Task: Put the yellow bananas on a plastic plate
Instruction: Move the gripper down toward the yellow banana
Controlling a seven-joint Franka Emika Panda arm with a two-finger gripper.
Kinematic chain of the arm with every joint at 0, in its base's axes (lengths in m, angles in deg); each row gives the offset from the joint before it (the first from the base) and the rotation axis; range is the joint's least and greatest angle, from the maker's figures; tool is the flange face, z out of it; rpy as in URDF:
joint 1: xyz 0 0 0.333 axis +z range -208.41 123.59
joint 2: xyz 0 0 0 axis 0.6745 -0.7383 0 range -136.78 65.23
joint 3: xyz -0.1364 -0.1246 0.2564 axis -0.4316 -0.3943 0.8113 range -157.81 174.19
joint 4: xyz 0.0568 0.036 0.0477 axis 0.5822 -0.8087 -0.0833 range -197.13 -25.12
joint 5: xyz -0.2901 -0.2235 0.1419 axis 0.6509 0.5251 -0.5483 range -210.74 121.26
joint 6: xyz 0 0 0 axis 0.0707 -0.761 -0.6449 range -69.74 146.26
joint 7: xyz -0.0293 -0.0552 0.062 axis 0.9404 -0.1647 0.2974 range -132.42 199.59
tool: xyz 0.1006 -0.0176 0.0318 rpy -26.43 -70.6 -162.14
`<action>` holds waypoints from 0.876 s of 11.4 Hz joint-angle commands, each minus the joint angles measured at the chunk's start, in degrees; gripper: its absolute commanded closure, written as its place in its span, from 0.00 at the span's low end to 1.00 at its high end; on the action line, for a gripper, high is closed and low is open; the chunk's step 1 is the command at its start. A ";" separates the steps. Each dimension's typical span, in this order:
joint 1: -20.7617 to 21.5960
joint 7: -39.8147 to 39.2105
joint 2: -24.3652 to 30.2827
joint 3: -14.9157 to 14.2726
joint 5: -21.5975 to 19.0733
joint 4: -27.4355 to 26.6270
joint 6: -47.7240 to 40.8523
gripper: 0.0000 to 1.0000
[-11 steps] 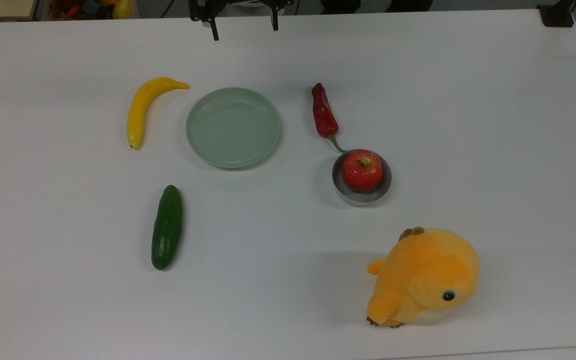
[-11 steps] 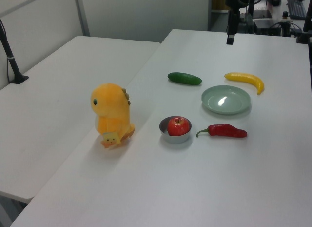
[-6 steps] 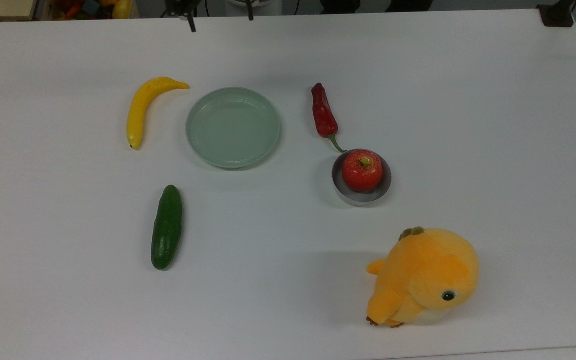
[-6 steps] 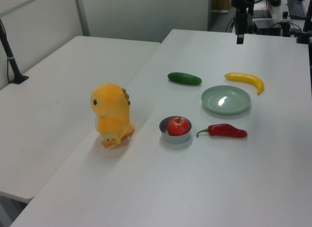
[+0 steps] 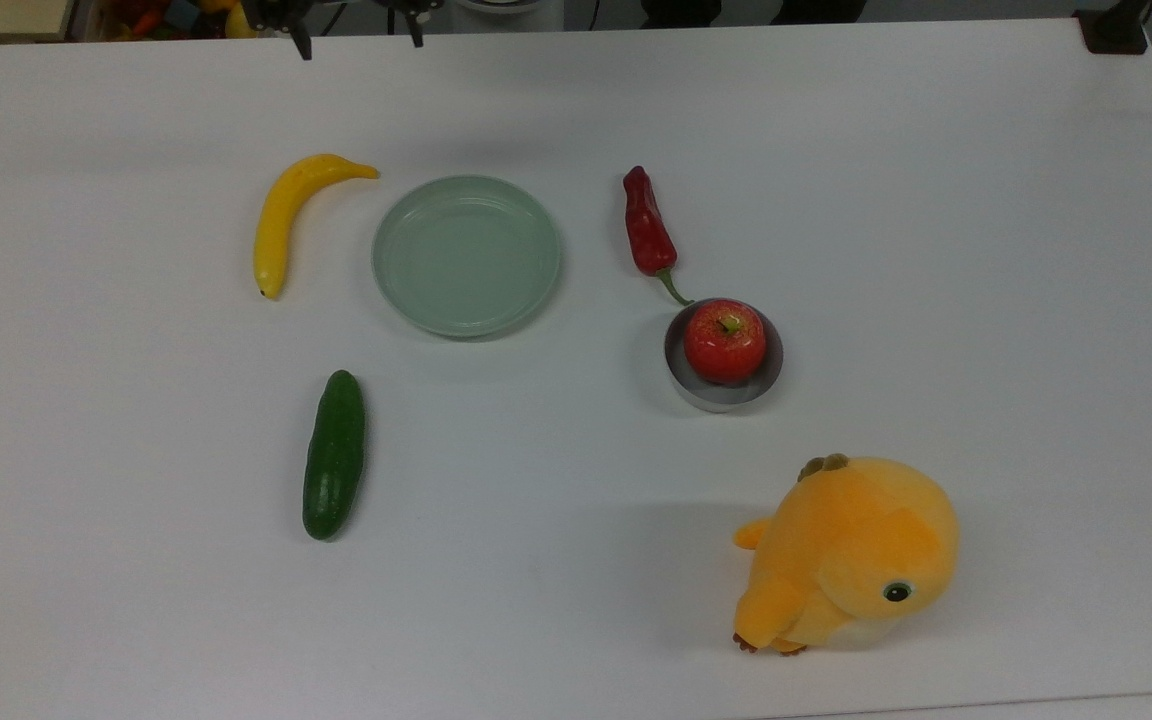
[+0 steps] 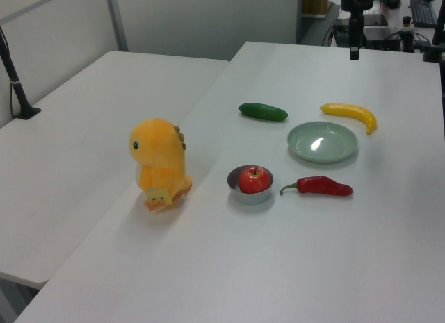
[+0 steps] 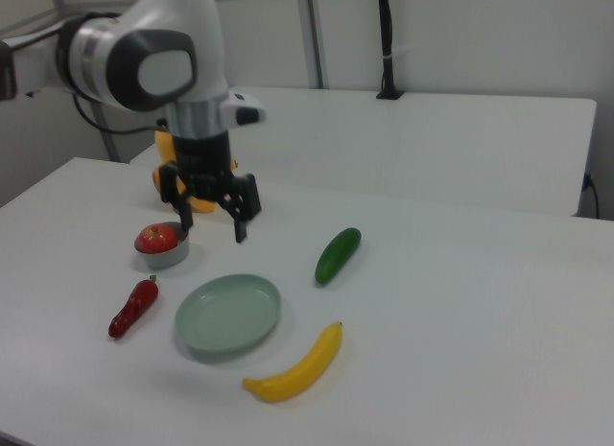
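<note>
The pale mint-green plastic plate (image 5: pixel 466 255) sits on the white tabletop (image 5: pixel 936 200) with nothing in it; its shallow well is bare, with a glint of light on it in the left view. The yellow banana (image 5: pixel 286 218) lies flat on the tabletop just beside the plate, on the top view's left of it, not touching the rim. Its dark tip points toward the bottom of the top view and its stem end curves toward the plate.

The second container is a small grey metal bowl (image 5: pixel 711 393), which holds a red apple (image 5: pixel 725 340) with its stem upward; the apple fills most of the bowl. A red chili pepper (image 5: pixel 647 232) lies between plate and bowl, its green stem reaching the bowl's rim. A dark green cucumber (image 5: pixel 334 455) lies by itself, below the plate in the top view. An orange plush toy (image 5: pixel 851 555) stands well apart, toward the top view's lower right.

The gripper (image 7: pixel 209 208) hangs in the air above the tabletop, holding nothing, its two dark fingers spread wide and pointing down. In the top view the gripper sits at the upper edge, above the banana and plate; in the right view it hovers behind the plate, between the apple bowl and the cucumber.
</note>
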State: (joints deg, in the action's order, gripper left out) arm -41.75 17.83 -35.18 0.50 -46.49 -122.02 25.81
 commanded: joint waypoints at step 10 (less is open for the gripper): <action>-4.43 -0.59 -13.68 -8.75 -0.45 -12.75 31.73 0.00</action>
State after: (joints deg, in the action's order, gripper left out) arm -45.66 17.83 -45.93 -7.82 -46.49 -134.22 52.84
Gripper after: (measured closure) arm 0.000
